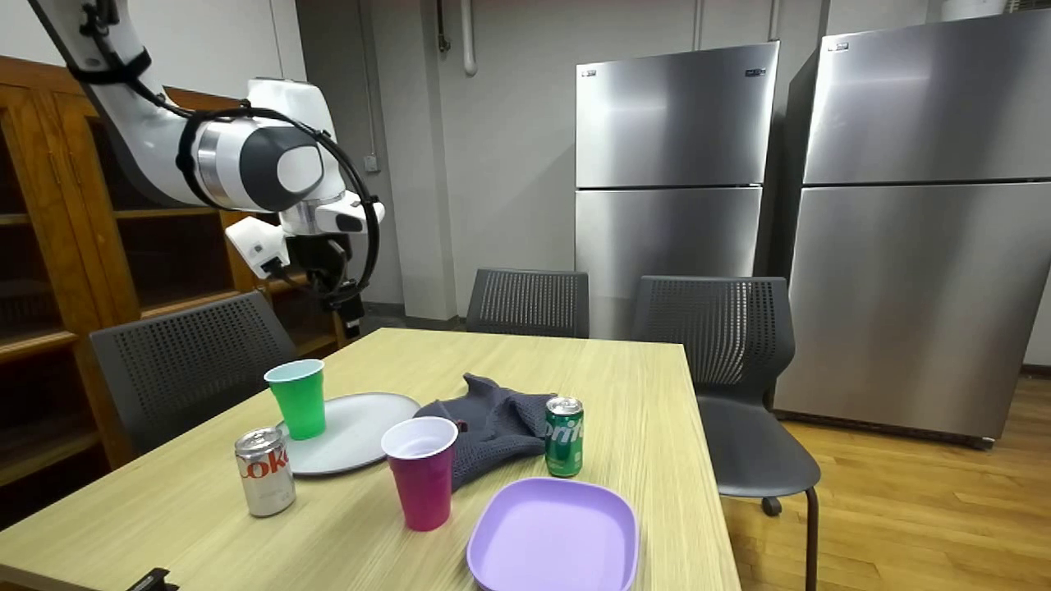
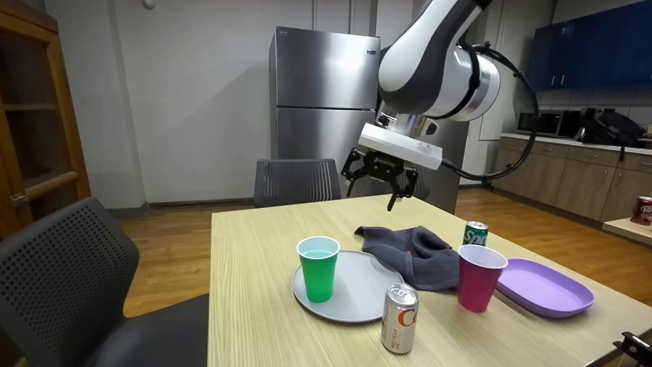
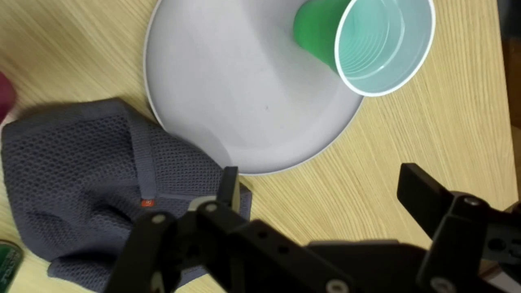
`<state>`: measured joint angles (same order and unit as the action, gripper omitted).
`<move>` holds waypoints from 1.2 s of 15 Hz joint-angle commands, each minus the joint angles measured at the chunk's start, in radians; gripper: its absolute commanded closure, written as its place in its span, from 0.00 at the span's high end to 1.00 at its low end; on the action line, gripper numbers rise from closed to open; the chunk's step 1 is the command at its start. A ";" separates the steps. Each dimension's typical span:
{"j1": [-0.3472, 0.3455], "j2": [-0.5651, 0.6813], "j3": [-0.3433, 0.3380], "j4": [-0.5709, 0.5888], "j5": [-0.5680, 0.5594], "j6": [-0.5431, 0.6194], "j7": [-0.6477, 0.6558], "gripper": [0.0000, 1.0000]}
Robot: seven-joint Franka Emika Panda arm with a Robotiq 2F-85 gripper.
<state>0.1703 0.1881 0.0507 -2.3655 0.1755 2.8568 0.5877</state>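
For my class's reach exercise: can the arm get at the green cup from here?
Probably yes: the open pincer hangs above the table, with nothing visible between it and the green cup on the grey plate.

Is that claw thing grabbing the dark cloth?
No. In an exterior view, the gripper hangs open and apart from the dark cloth, which lies on the table.

Black gripper (image 2: 369, 202), slate-grey waffle-patterned towel (image 3: 81, 162), pale grey plate (image 3: 244, 93), green cup (image 3: 317, 32), lilac tray (image 1: 552, 538).
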 commanded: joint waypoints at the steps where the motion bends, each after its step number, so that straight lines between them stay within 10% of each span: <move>1: -0.050 -0.106 0.010 -0.090 0.065 -0.031 -0.103 1.00; 18: -0.189 -0.275 -0.085 -0.328 -0.021 -0.107 -0.155 1.00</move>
<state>0.0143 -0.0395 -0.0313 -2.6550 0.2059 2.7986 0.4165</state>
